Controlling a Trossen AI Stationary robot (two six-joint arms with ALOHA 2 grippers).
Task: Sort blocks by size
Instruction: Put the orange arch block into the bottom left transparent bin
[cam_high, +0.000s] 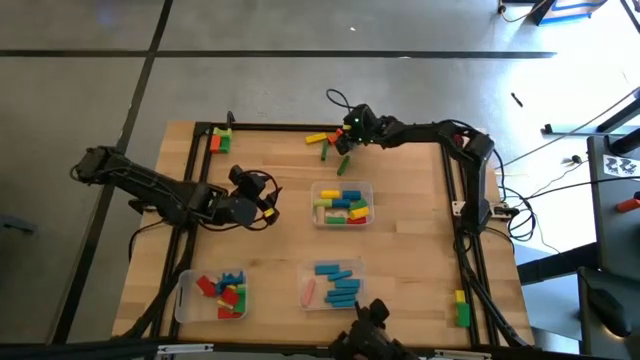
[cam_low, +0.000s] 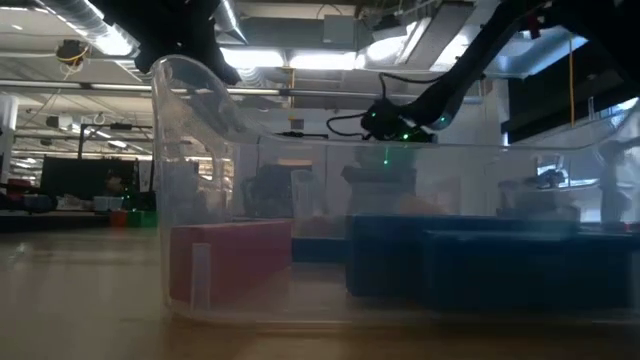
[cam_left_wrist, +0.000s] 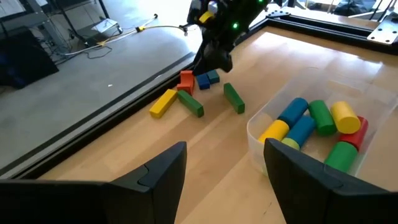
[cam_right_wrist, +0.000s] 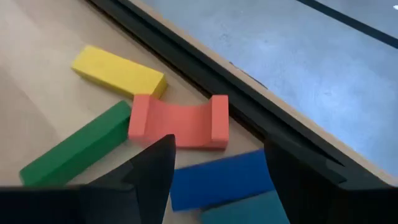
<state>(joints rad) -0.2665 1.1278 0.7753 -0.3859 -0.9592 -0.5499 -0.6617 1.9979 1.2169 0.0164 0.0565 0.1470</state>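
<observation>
Blue painted wooden bar block (cam_right_wrist: 217, 179) lies flat on the wooden surface (cam_high: 420, 240), right between the right gripper (cam_right_wrist: 214, 174)'s released jaws. Just ahead: one red notched block (cam_right_wrist: 179, 122), one yellow bar (cam_right_wrist: 118, 71), one green bar (cam_right_wrist: 78, 149) angled away. Left gripper (cam_left_wrist: 224, 180) hovers apart, jaws released.

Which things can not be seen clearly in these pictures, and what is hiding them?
- Blue block, right wrist view: partly hidden behind the right hand fingers.
- Loose blocks, high view: the right hand covers part of the pile.
- Blue blocks, low view: blurred behind the clear tray wall.
- Corner blocks, high view: too small to tell shapes.
</observation>
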